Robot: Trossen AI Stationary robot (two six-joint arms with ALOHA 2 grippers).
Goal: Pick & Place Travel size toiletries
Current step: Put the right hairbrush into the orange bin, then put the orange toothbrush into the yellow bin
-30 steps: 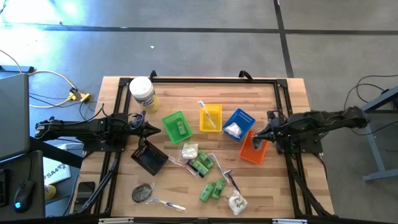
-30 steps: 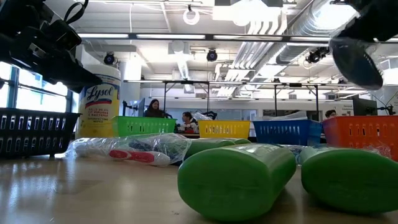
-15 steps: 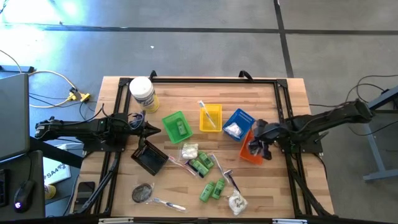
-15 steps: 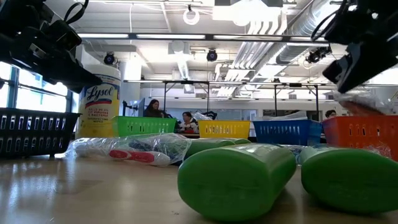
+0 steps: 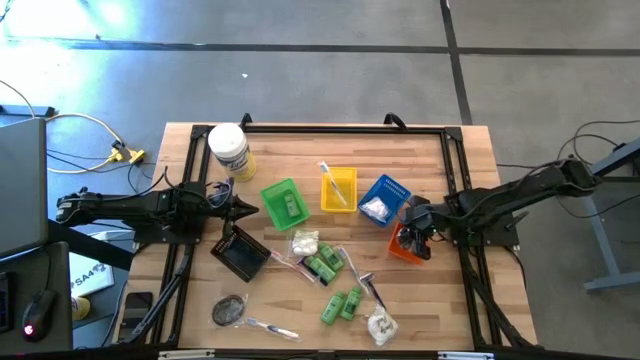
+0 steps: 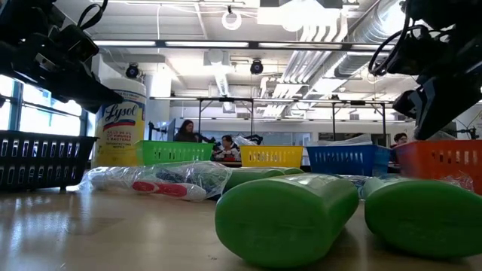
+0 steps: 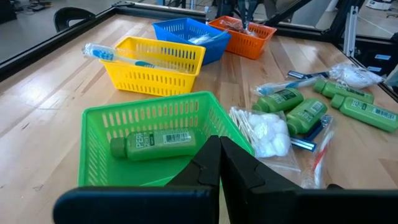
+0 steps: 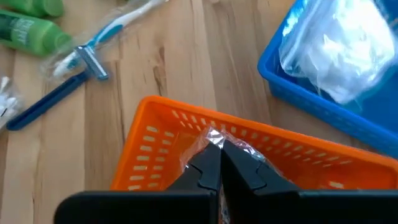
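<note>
Swinging down since a second ago, the right gripper (image 8: pixel 219 163) now dips into the orange tray (image 8: pixel 163 129), jaws closed on a clear-wrapped item (image 8: pixel 214 140). Left gripper (image 7: pixel 219 163) waits closed, empty, by the green tray (image 7: pixel 106 122) on the wooden table (image 5: pixel 300 150).

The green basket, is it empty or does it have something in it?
Not empty. The green basket holds one small green tube, lying on its side on the basket floor; the high view shows it too.

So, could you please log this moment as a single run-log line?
right gripper: shut, over orange tray, at clear wrapper | left gripper: shut, waiting by green tray | green tubes: on table
</note>
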